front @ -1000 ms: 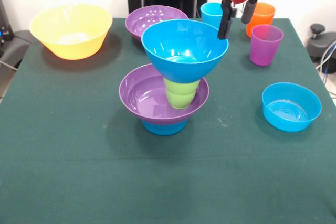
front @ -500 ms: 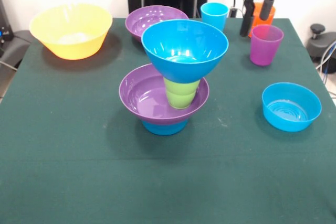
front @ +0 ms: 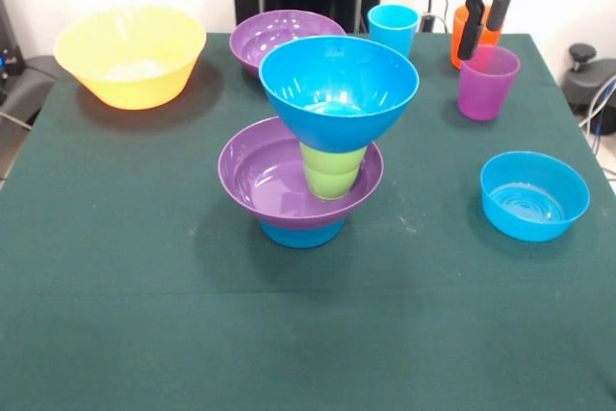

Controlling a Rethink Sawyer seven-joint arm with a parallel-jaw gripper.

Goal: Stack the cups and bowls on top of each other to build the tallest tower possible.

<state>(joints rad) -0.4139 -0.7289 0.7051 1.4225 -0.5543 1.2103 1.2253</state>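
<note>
The tower stands mid-table: a small blue bowl (front: 301,233) lowest, a wide purple bowl (front: 269,185) on it, a lime green cup (front: 333,170) in that, and a large blue bowl (front: 337,84) on top. My gripper (front: 482,39) is open and empty, hanging well above the height of the purple cup (front: 488,84) at the back right. The orange cup (front: 462,36) stands behind it, partly hidden by the fingers. The light blue cup (front: 393,24) stands to its left.
A large yellow bowl (front: 130,55) sits at the back left. A second purple bowl (front: 279,31) sits behind the tower. A small blue bowl (front: 534,195) sits at the right. The green tablecloth (front: 144,315) covers the table.
My gripper has moved right and slightly back, from beside the large blue bowl's rim to above the purple cup. The tower and the other things have not moved.
</note>
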